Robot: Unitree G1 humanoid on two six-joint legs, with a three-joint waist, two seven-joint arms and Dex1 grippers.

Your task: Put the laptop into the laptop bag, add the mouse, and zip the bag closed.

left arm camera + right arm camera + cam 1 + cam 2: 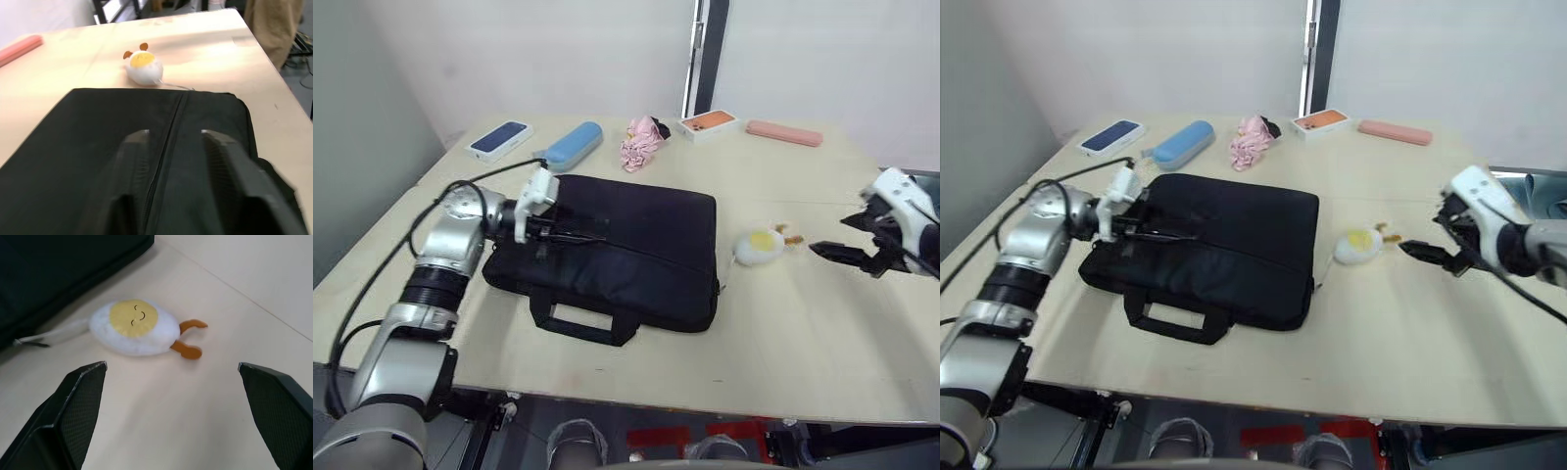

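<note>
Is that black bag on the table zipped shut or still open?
Shut, as far as shows: the laptop bag lies flat, and its zipper line runs closed between the left gripper fingers. The near end is hidden.

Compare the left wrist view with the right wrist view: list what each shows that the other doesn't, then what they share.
Left wrist view: the left gripper, its fingers apart over the zipper line on top of the laptop bag, plus a pink case at the far table edge. Right wrist view: the right gripper, fingers wide open above bare table. Both: the bag and the white egg-shaped plush toy beside it.
</note>
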